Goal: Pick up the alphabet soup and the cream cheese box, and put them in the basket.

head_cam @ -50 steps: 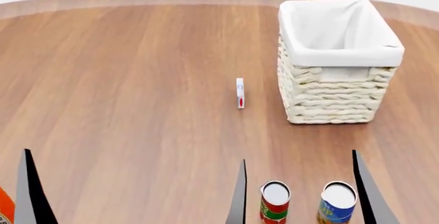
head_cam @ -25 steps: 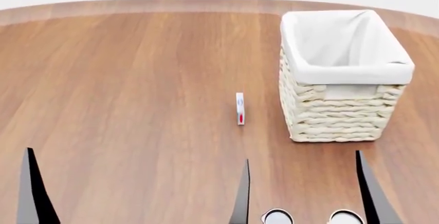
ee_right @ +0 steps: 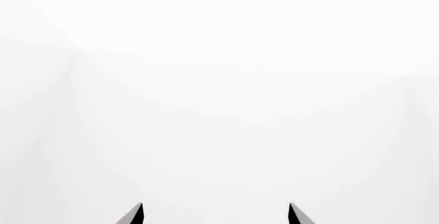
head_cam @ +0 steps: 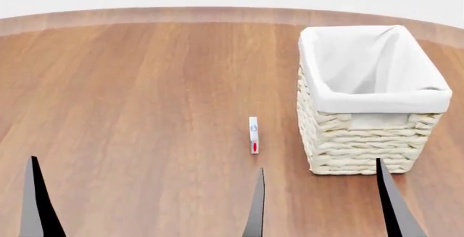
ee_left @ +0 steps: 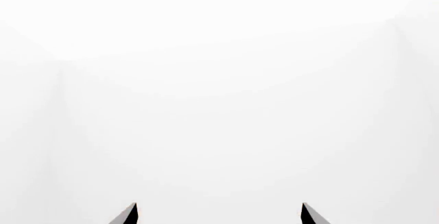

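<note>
The cream cheese box (head_cam: 253, 135), thin and white with a red dot, stands on its edge on the wooden table, just left of the basket (head_cam: 360, 145). The basket is cream wicker with a white cloth liner, and nothing shows inside it. The alphabet soup is out of view. My right gripper (head_cam: 320, 196) is open at the lower edge of the head view, nearer than the box and the basket, with nothing between its fingers. Of my left gripper (ee_left: 219, 212) only one dark finger (head_cam: 36, 207) shows in the head view. It is open and empty. Both wrist views show only blank white beyond the fingertips.
The round wooden table (head_cam: 130, 95) stretches wide to the left of the box, with its far edge (head_cam: 181, 15) against a white background. The basket stands near the table's right side.
The head view has shifted so the basket and box sit lower in the frame. Both cans and the orange object at lower left have slipped out past the bottom edge. The fingers stay put.
</note>
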